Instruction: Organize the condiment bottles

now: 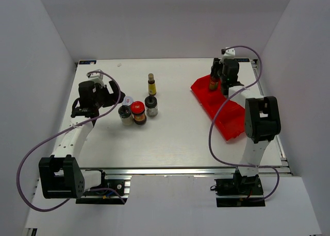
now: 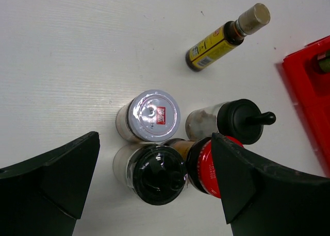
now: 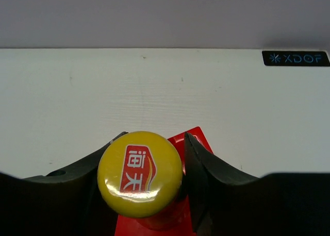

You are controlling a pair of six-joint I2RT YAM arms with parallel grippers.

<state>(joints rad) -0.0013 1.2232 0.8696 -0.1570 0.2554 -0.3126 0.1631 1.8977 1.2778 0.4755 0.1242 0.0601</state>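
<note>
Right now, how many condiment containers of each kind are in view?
slim sauce bottles: 2
black-capped shakers: 2
red-lidded jar: 1
white-lidded jar: 1
Total: 6

Yellow-capped sauce bottle [image 3: 139, 173], red bin [image 1: 231, 124]
</note>
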